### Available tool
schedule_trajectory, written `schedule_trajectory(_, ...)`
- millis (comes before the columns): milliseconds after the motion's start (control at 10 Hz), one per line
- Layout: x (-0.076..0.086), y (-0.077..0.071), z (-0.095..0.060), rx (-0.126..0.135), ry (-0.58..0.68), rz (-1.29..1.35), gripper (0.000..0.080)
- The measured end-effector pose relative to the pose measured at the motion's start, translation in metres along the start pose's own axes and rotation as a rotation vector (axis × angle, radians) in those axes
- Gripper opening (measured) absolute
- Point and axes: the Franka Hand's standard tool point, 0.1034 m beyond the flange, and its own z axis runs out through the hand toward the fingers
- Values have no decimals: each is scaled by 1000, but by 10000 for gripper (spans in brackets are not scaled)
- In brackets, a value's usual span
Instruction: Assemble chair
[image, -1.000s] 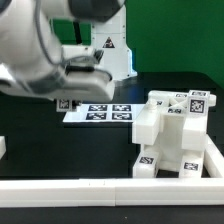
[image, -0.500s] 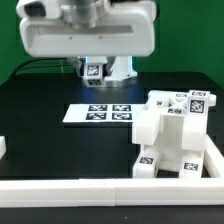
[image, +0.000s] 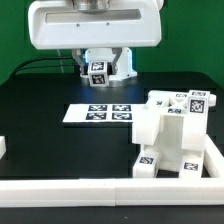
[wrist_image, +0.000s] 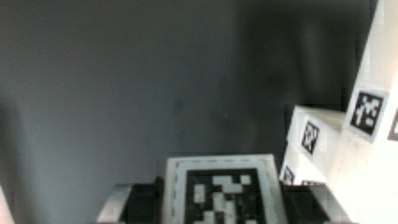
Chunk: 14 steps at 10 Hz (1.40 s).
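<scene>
My gripper (image: 98, 66) hangs above the back of the table, shut on a small white chair part (image: 98, 72) with a black-and-white tag on its face. In the wrist view the same part (wrist_image: 222, 185) sits between my dark fingers (wrist_image: 132, 203), filling the gap. The partly built white chair (image: 170, 135), a stack of blocky tagged pieces, stands at the exterior view's right, apart from my gripper. It also shows in the wrist view (wrist_image: 356, 120).
The marker board (image: 98, 113) lies flat on the black table below my gripper. A white wall (image: 90, 190) runs along the front edge and up the exterior view's right side beside the chair. A small white piece (image: 2, 147) sits at the exterior view's left edge.
The arm swung from the exterior view's left to the middle over the last second. The held tagged part has shifted right and up.
</scene>
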Motion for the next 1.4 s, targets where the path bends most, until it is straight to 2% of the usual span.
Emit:
schedule_trajectory(100,3,-6,0,-2,77,16,281)
schedule_trajectory(200,1,-25,1,4,122,17,281)
schedule_trajectory(300,8,-41,-4,11,209,14,281)
schedule_trajectory(500,11,-84,-8,39,302,31,281)
schedule_trajectory(600,18,-102,-11,55,412,10,281)
schedule_trajectory(700,20,-110,-9,59,505,-21,281)
schedule_trajectory(1000,17,-109,-1,50,505,-32,281)
schedule_trajectory(1200,12,-110,12,39,484,-40,281)
schedule_trajectory(1400,15,-91,17,12,476,-62,281)
